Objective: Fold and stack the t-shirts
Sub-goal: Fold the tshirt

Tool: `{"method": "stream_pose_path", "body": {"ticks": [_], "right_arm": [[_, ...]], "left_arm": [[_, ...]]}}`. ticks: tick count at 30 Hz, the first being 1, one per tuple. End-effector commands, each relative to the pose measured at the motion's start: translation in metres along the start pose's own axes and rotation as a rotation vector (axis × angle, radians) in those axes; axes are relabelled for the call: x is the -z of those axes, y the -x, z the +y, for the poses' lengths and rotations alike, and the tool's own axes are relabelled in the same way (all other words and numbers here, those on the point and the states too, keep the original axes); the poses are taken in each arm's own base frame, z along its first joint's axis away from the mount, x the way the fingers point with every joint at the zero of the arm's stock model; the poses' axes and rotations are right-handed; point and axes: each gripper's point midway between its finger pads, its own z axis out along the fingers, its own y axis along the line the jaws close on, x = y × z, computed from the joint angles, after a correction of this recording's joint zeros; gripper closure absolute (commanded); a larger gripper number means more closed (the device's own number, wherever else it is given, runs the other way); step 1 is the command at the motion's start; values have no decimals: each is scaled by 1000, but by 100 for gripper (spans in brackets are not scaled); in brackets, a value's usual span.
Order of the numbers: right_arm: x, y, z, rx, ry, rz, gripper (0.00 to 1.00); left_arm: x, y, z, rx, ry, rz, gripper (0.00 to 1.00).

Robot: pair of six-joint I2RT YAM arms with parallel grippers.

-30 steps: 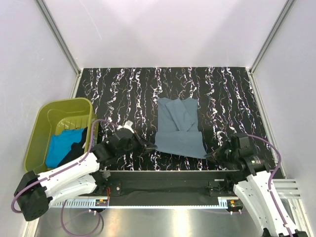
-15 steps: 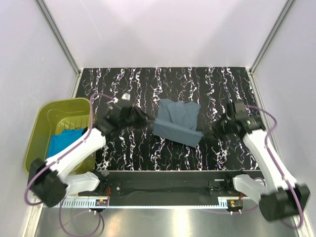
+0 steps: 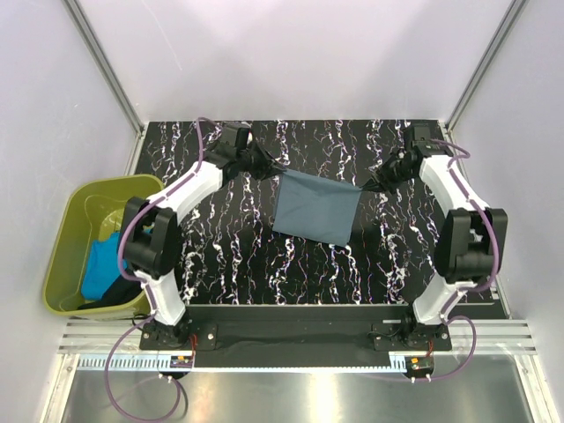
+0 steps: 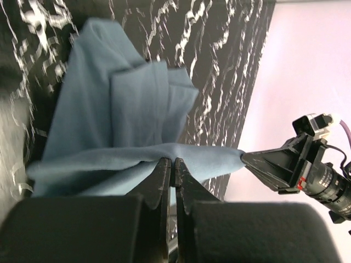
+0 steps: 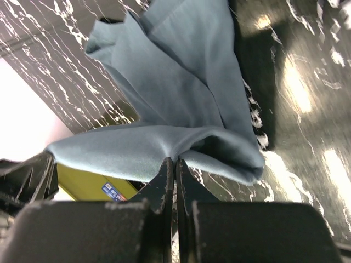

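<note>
A slate grey-blue t-shirt [image 3: 315, 207] lies folded on the black marbled table [image 3: 264, 264], its far edge stretched between both grippers. My left gripper [image 3: 280, 173] is shut on the far left corner, and my right gripper [image 3: 361, 186] is shut on the far right corner. In the left wrist view the grey-blue t-shirt [image 4: 126, 120] is pinched at the left gripper [image 4: 172, 162], with the right gripper [image 4: 247, 159] across from it. The right wrist view shows the same t-shirt [image 5: 181, 98] clamped in the right gripper [image 5: 174, 160]. A turquoise t-shirt [image 3: 104, 264] and a black t-shirt [image 3: 123, 286] lie in the tub.
An olive-green plastic tub [image 3: 66, 233] stands at the table's left edge, beside the left arm. White walls with metal corner posts [image 3: 106, 70] close in the back and sides. A metal rail [image 3: 291, 348] runs along the near edge.
Both arms have swung from the near edge to the far side, carrying the shirt's near edge over its far part. The shirt is now folded shorter.
</note>
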Motion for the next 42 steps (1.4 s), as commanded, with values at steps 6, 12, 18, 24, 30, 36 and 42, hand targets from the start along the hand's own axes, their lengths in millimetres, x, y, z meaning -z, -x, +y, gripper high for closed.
{"method": "stream_pose_path", "body": {"ticks": [6,12,18,24,30,36,42], "right_arm": [[-12,45,19,40,78,1,100],[-38,65,14,50,83,20,100],[-55,77,23,71,127,57,100],[-65,88,34,77,168,69,100],[-55,91,50,103,219,51,98],[-66,101,59,105,256,36,97],[-69,101,64,105,264,43,97]], "left_arm": [[-29,47,-27,-27,-132,-9,100],[-52,61,-15,2,-135,-14,100],[-61,77,-1,16,-116,-45,100],[-62,87,14,38,-85,-64,100],[-49,93,17,50,-66,-109,100],[-55,108,16,64,-75,-126,100],[-52,107,18,69,-74,-128,100]]}}
